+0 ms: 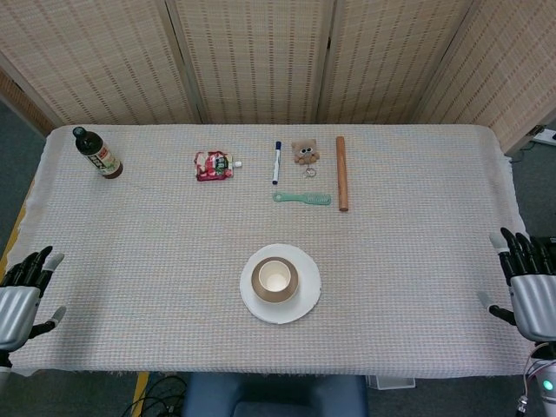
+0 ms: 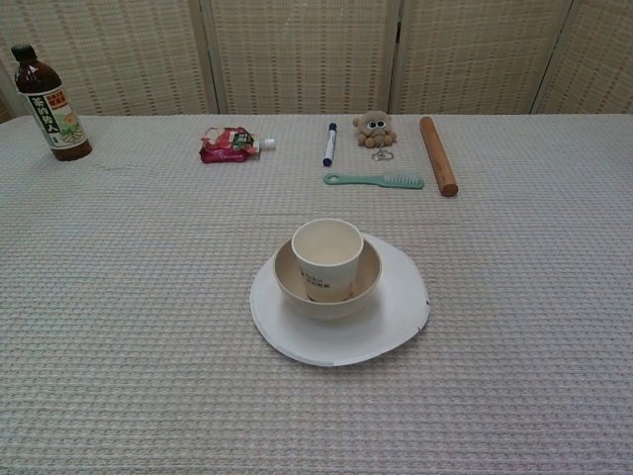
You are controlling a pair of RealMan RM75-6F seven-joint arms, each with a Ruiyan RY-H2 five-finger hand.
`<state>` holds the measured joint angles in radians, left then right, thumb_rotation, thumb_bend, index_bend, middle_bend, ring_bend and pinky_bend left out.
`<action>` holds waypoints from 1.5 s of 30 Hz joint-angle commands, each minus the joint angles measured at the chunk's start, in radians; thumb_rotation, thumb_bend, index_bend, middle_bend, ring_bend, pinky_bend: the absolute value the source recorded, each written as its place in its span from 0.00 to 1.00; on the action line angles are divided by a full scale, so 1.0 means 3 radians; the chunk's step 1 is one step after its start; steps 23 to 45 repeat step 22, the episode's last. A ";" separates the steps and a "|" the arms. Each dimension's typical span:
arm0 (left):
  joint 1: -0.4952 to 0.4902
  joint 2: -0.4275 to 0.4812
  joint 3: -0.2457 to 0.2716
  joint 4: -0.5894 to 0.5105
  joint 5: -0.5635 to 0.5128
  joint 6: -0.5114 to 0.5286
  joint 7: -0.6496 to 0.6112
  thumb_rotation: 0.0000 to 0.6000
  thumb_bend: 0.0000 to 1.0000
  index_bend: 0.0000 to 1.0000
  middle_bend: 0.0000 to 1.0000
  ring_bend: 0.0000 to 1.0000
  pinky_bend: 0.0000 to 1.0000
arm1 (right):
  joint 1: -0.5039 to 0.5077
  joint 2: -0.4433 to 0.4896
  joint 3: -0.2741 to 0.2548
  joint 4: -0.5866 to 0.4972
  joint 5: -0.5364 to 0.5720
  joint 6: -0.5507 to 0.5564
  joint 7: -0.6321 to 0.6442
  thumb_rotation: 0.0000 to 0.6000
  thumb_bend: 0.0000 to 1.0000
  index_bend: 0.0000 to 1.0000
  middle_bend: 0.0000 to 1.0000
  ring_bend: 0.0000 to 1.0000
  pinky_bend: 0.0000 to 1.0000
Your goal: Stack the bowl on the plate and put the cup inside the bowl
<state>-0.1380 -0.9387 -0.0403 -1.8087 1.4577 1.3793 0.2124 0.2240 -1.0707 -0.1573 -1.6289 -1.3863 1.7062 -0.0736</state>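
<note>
A white plate [image 1: 306, 295] [image 2: 396, 312] lies near the table's front middle. On it sits a beige bowl [image 1: 259, 289] [image 2: 368, 277], and a pale paper cup [image 1: 274, 276] [image 2: 327, 252] stands upright inside the bowl. My left hand [image 1: 21, 295] hangs at the table's left front edge, fingers spread, holding nothing. At the right front edge is my right hand [image 1: 530, 291], fingers apart and empty. Both hands are far from the stack and do not show in the chest view.
Along the back of the table lie a dark sauce bottle [image 1: 97, 154] [image 2: 48, 101], a red snack pouch [image 1: 214, 165], a marker pen [image 1: 277, 162], a small plush toy [image 1: 304, 151], a wooden rolling pin [image 1: 341, 172] and a green comb [image 1: 302, 198].
</note>
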 commanded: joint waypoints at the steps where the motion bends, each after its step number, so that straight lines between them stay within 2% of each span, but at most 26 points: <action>1: 0.0029 -0.0046 0.0022 0.0018 0.0038 0.0056 0.0037 1.00 0.33 0.09 0.02 0.00 0.16 | -0.0064 -0.0046 0.0065 0.0067 -0.0042 -0.0021 0.0062 1.00 0.20 0.00 0.00 0.00 0.00; 7: 0.0047 -0.0208 0.0006 0.0155 0.0112 0.0181 0.0019 1.00 0.33 0.09 0.02 0.00 0.16 | -0.0136 -0.0044 0.0166 0.0098 -0.0062 -0.0132 0.0054 1.00 0.21 0.00 0.00 0.00 0.00; 12: 0.0033 -0.0359 0.0047 0.0367 0.0127 0.0121 -0.0079 1.00 0.33 0.09 0.02 0.00 0.16 | -0.0203 -0.0032 0.0257 0.0074 -0.0078 -0.0148 0.0061 1.00 0.21 0.00 0.00 0.00 0.00; 22: 0.0030 -0.0367 0.0048 0.0331 0.0116 0.0137 0.0021 1.00 0.33 0.09 0.02 0.00 0.16 | -0.0214 -0.0032 0.0414 0.0082 -0.0147 -0.0333 0.0111 1.00 0.21 0.00 0.00 0.00 0.00; 45: 0.0030 -0.0367 0.0048 0.0331 0.0116 0.0137 0.0021 1.00 0.33 0.09 0.02 0.00 0.16 | -0.0214 -0.0032 0.0414 0.0082 -0.0147 -0.0333 0.0111 1.00 0.21 0.00 0.00 0.00 0.00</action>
